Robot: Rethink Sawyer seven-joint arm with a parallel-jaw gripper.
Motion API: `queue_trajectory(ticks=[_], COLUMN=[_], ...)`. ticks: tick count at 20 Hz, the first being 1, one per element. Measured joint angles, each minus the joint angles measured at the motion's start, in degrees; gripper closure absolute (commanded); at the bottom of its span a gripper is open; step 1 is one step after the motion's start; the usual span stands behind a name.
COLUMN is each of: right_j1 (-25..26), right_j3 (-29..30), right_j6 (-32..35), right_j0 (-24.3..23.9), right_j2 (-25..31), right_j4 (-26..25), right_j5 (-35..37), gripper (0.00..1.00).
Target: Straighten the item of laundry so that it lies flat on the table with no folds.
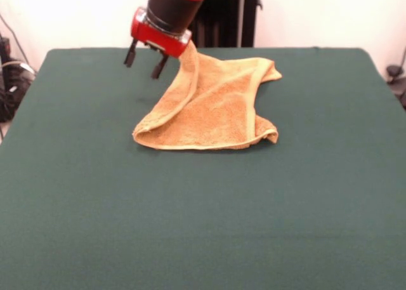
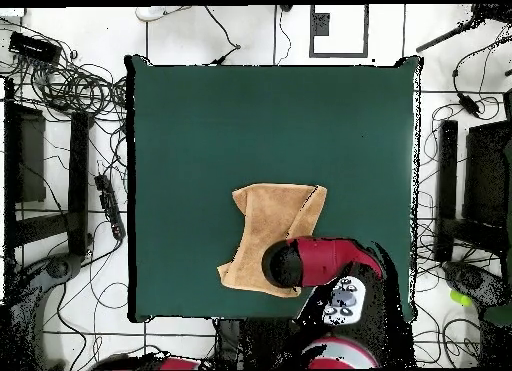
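Observation:
The orange-tan towel (image 1: 212, 109) lies crumpled on the green table (image 1: 89, 188), towards the far side. It is folded over itself, with a thick fold along its left edge. One corner rises up beside the red wrist. My gripper (image 1: 142, 70) hangs just left of that raised corner, a little above the cloth. Its two black fingers (image 1: 130, 54) stand apart with nothing between them. In the overhead view the towel (image 2: 268, 227) lies near the table's (image 2: 200, 127) base-side edge, and the arm (image 2: 320, 262) covers one corner of it and hides the gripper.
Tangled cables (image 2: 70, 82) and black stands (image 2: 40, 177) lie on the floor round the table. The robot's base (image 2: 340, 302) sits at the table's edge. Cables also show at the left edge of the front view (image 1: 9, 80).

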Motion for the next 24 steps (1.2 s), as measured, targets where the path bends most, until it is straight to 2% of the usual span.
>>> queue_trajectory(ticks=[4, 10, 24], right_j1=[-3.4, -5.3, -2.3], right_j3=[0.0, 0.0, 0.0], right_j6=[0.0, 0.0, 0.0], right_j0=[0.0, 0.3, 6.1], right_j2=[0.0, 0.0, 0.0], right_j4=[0.5, 1.7, 6.6], right_j5=[4.3, 6.8, 6.9], gripper=[0.0, 0.0, 0.0])
